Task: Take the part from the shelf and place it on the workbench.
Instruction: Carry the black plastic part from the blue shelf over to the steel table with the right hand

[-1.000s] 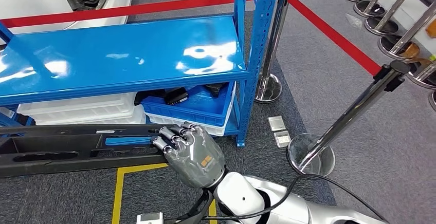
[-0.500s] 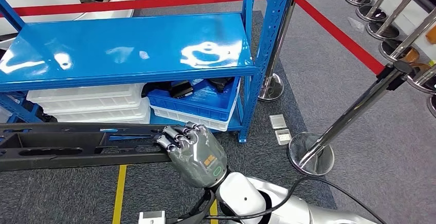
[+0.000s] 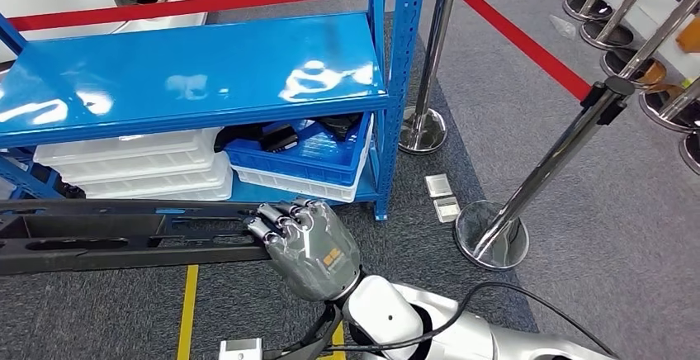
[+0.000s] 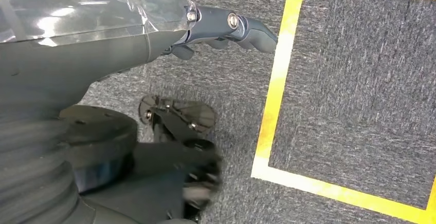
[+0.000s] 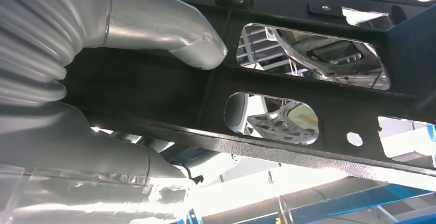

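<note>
The part, a long black frame with cut-out openings, is already off the shelf: it hangs in front of the shelf's lower tier, above the grey carpet and a strip of yellow floor tape, and nothing under it carries it. I judge the taking to be done and the carrying and placing on the desk to be left; no desk can be seen here, so the robot probably has to turn or walk before it can set the part down.

The right hand comes up from the lower middle of the head view, its back toward the camera, with its fingers curled over the near rail at the part's right end. In the right wrist view the thumb presses against the black bar from the other side, so this hand grips the part firmly between thumb and fingers.

The left hand hangs over the carpet near a yellow taped square. One of its fingers is stretched out straight; whether the others are spread or curled I cannot tell. Nothing visible lies in it. Whether anything supports the part's left end, which runs past the picture's edge, I cannot tell.

On the lower tier sit white trays and a blue bin. A red belt runs between chrome posts.
</note>
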Robot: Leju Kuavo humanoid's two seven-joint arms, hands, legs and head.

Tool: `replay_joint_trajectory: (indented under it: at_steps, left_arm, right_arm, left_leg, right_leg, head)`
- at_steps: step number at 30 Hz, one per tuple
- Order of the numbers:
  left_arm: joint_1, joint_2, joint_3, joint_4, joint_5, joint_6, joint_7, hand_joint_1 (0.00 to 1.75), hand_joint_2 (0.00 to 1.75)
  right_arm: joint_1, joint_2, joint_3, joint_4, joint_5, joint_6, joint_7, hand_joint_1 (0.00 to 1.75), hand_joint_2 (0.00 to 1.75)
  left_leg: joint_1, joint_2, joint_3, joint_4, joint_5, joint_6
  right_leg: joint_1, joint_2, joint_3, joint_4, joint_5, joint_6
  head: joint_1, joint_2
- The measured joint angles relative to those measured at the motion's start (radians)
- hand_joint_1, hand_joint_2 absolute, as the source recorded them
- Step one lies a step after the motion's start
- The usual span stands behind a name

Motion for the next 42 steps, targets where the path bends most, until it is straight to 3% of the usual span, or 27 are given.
replay_joint_trajectory:
  at_steps: [2,5,7,9,11,12,13,15,17,20,21,23,25,26,27,28,31,33,35,37,40,41,42]
  left_arm:
    - [-0.001,0.000,0.000,0.000,0.000,-0.001,0.000,0.00,1.75]
    - [0.001,0.000,0.000,0.000,0.001,-0.003,0.001,0.00,1.75]
    - [-0.001,0.000,0.000,0.000,0.000,-0.003,0.002,0.00,1.75]
    - [-0.002,0.000,0.000,0.000,0.000,-0.004,0.002,0.00,1.75]
    - [-0.001,0.000,0.000,0.000,0.001,-0.004,0.002,0.00,1.75]
    - [0.000,0.000,0.000,0.000,0.000,-0.004,0.002,0.00,1.75]
    - [0.000,0.000,0.000,0.000,0.000,-0.004,0.002,0.00,1.75]
    - [-0.001,0.000,0.000,0.000,0.000,-0.004,0.002,0.00,1.75]
    - [-0.001,0.000,0.000,0.000,0.000,-0.004,0.002,0.00,1.75]
    - [-0.001,0.000,0.000,0.000,0.000,-0.004,0.002,0.00,1.75]
    - [-0.001,0.000,0.000,0.000,0.000,-0.004,0.002,0.00,1.75]
    - [-0.001,0.000,0.000,0.000,0.000,-0.003,0.002,0.00,1.75]
    - [-0.001,0.000,0.000,0.000,0.000,-0.003,0.002,0.00,1.75]
    - [-0.001,0.000,0.000,0.000,0.000,-0.003,0.002,0.00,1.75]
    - [-0.001,0.000,0.000,0.000,0.000,-0.003,0.002,0.00,1.75]
    - [-0.001,0.000,0.000,0.000,0.000,-0.003,0.002,0.00,1.75]
    - [-0.003,0.000,0.000,0.000,0.000,-0.002,0.001,0.00,1.75]
    - [-0.003,0.000,0.000,0.000,0.000,-0.001,0.001,0.00,1.75]
    - [-0.001,0.000,0.000,0.000,0.000,0.000,0.001,0.00,1.75]
    - [-0.002,0.000,0.000,0.000,0.000,0.001,0.001,0.00,1.75]
    - [-0.004,0.000,0.000,0.000,0.000,0.001,0.000,0.00,1.75]
    - [-0.003,0.000,0.000,0.000,0.000,0.001,0.000,0.00,1.75]
    - [-0.003,0.000,0.000,0.000,0.000,0.002,0.000,0.00,1.75]
  right_arm:
    - [0.000,0.000,-0.002,0.000,-0.001,0.000,0.000,1.75,1.75]
    - [0.000,0.000,-0.004,0.000,-0.003,0.000,0.000,1.75,1.75]
    - [0.000,-0.001,-0.005,0.000,-0.003,0.000,0.000,1.75,1.75]
    - [0.001,-0.001,-0.006,0.000,-0.003,0.000,0.000,1.75,1.75]
    - [0.003,-0.002,-0.007,0.001,-0.004,0.001,0.000,1.75,1.75]
    - [0.004,-0.003,-0.007,0.001,-0.005,0.002,0.000,1.75,1.75]
    - [0.003,-0.003,-0.007,0.001,-0.006,0.003,0.000,1.75,1.75]
    - [0.002,-0.003,-0.007,0.001,-0.008,0.004,0.000,1.75,1.75]
    - [0.001,-0.003,-0.009,0.001,-0.010,0.004,0.000,1.75,1.75]
    - [0.001,-0.003,-0.012,0.001,-0.011,0.005,0.003,1.75,1.75]
    - [0.000,-0.002,-0.012,0.001,-0.011,0.005,0.003,1.75,1.75]
    - [-0.002,-0.002,-0.013,0.001,-0.011,0.005,0.004,1.75,1.75]
    - [-0.002,-0.002,-0.013,0.001,-0.011,0.005,0.004,1.75,1.75]
    - [-0.002,-0.002,-0.013,0.001,-0.011,0.005,0.004,1.75,1.75]
    - [-0.002,-0.002,-0.013,0.001,-0.011,0.005,0.004,1.75,1.75]
    - [-0.002,-0.002,-0.013,0.001,-0.011,0.005,0.004,1.75,1.75]
    - [-0.002,-0.002,-0.013,0.002,-0.012,0.005,0.005,1.75,1.75]
    - [-0.003,-0.002,-0.013,0.002,-0.012,0.005,0.005,1.75,1.75]
    - [-0.003,-0.002,-0.014,0.002,-0.013,0.005,0.005,1.75,1.75]
    - [-0.004,-0.002,-0.014,0.002,-0.014,0.005,0.005,1.75,1.75]
    - [-0.004,-0.003,-0.015,0.004,-0.015,0.005,0.006,1.75,1.75]
    - [-0.003,-0.003,-0.016,0.005,-0.015,0.006,0.006,1.75,1.75]
    - [-0.003,-0.003,-0.016,0.007,-0.016,0.006,0.007,1.75,1.75]
  left_leg:
    - [-0.005,-0.003,0.034,-0.075,0.017,0.008]
    - [-0.005,-0.002,0.028,-0.084,0.029,0.022]
    - [0.000,0.002,0.020,-0.093,0.044,0.037]
    - [0.000,0.005,0.006,-0.094,0.055,0.046]
    - [-0.002,0.006,-0.008,-0.091,0.063,0.047]
    - [-0.002,0.007,-0.015,-0.088,0.066,0.046]
    - [-0.002,0.006,-0.021,-0.084,0.068,0.045]
    - [-0.002,0.006,-0.030,-0.075,0.071,0.041]
    - [-0.005,0.005,-0.041,-0.065,0.075,0.031]
    - [-0.005,0.004,-0.050,-0.062,0.082,0.011]
    - [-0.004,0.004,-0.055,-0.051,0.071,0.004]
    - [0.000,0.003,-0.083,0.024,0.010,-0.008]
    - [0.002,0.003,-0.127,0.151,-0.063,-0.016]
    - [0.002,0.003,-0.139,0.196,-0.081,-0.018]
    - [0.003,0.003,-0.133,0.207,-0.081,-0.019]
    - [0.003,0.003,-0.108,0.179,-0.064,-0.018]
    - [0.003,-0.001,0.008,-0.019,0.006,-0.008]
    - [0.000,-0.004,0.028,-0.073,0.014,0.002]
    - [-0.001,-0.004,0.022,-0.077,0.024,0.014]
    - [0.002,0.000,0.015,-0.085,0.038,0.030]
    - [0.000,0.005,-0.004,-0.088,0.054,0.046]
    - [-0.001,0.005,-0.010,-0.087,0.058,0.047]
    - [-0.003,0.006,-0.016,-0.086,0.061,0.047]
  right_leg:
    - [0.002,0.000,-0.005,0.002,0.006,0.010]
    - [0.001,0.000,-0.011,0.005,0.011,0.027]
    - [0.000,0.003,-0.031,0.052,-0.032,0.037]
    - [-0.002,0.004,-0.074,0.166,-0.109,0.045]
    - [-0.004,0.003,-0.101,0.262,-0.150,0.050]
    - [-0.004,0.003,-0.091,0.263,-0.144,0.052]
    - [-0.005,0.003,-0.062,0.224,-0.121,0.052]
    - [-0.005,0.003,0.020,0.087,-0.069,0.048]
    - [-0.002,0.004,0.058,0.003,-0.048,0.038]
    - [0.000,0.005,0.049,-0.007,-0.038,0.017]
    - [-0.001,0.004,0.047,-0.010,-0.031,0.009]
    - [-0.004,0.001,0.038,-0.015,-0.020,-0.006]
    - [-0.003,-0.001,0.025,-0.012,-0.012,-0.011]
    - [-0.003,-0.002,0.018,-0.010,-0.009,-0.011]
    - [-0.003,-0.002,0.012,-0.007,-0.006,-0.010]
    - [-0.003,-0.002,0.006,-0.005,-0.003,-0.008]
    - [-0.002,0.000,-0.002,0.002,0.002,0.001]
    - [0.001,0.000,-0.009,0.005,0.008,0.012]
    - [0.001,0.000,-0.014,0.005,0.013,0.025]
    - [-0.001,0.002,-0.028,0.032,-0.013,0.035]
    - [-0.003,0.003,-0.089,0.194,-0.121,0.044]
    - [-0.003,0.003,-0.106,0.249,-0.146,0.046]
    - [-0.003,0.003,-0.108,0.275,-0.152,0.047]
  head:
    - [-0.001,0.000]
    - [0.000,0.000]
    - [0.006,0.000]
    - [0.014,0.000]
    - [0.017,0.000]
    - [0.018,0.000]
    - [0.018,0.000]
    - [0.020,0.000]
    - [0.022,0.000]
    - [0.019,0.000]
    - [0.018,0.000]
    - [0.013,0.000]
    - [0.007,0.000]
    - [0.006,0.000]
    - [0.005,0.000]
    - [0.005,0.000]
    - [0.002,0.000]
    - [0.002,0.000]
    - [0.002,0.000]
    - [0.008,0.000]
    - [0.026,0.000]
    - [0.030,0.000]
    - [0.032,0.000]
